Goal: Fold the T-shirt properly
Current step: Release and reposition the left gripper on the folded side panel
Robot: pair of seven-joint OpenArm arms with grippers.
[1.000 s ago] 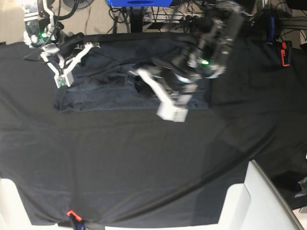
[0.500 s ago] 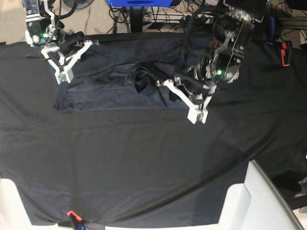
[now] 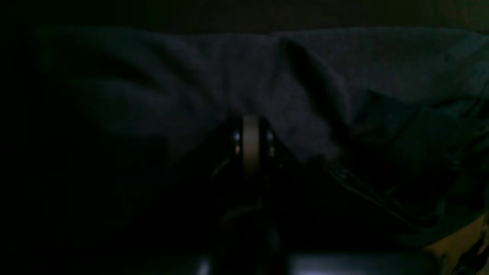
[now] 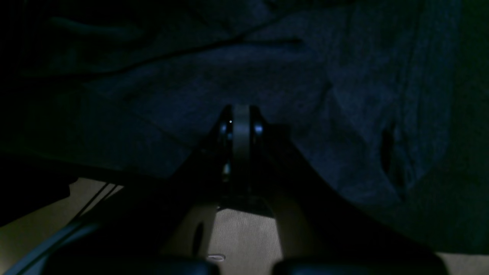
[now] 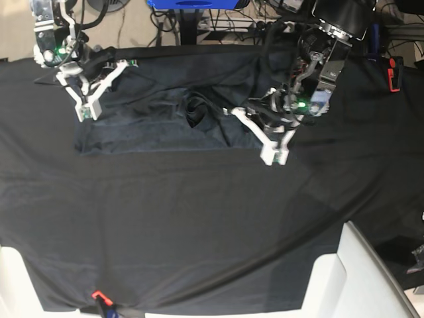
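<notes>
Dark grey T-shirt lies crumpled on far half of black table cloth. Left gripper closed, empty, at shirt's near edge. Right gripper closed, empty, over shirt's other side.

black table cloth | orange clamp | blue stand

I see white V-shaped fingers on my left end effector and right end effector, black cabled arm housings, green indicator lights glowing on each wrist.
</notes>
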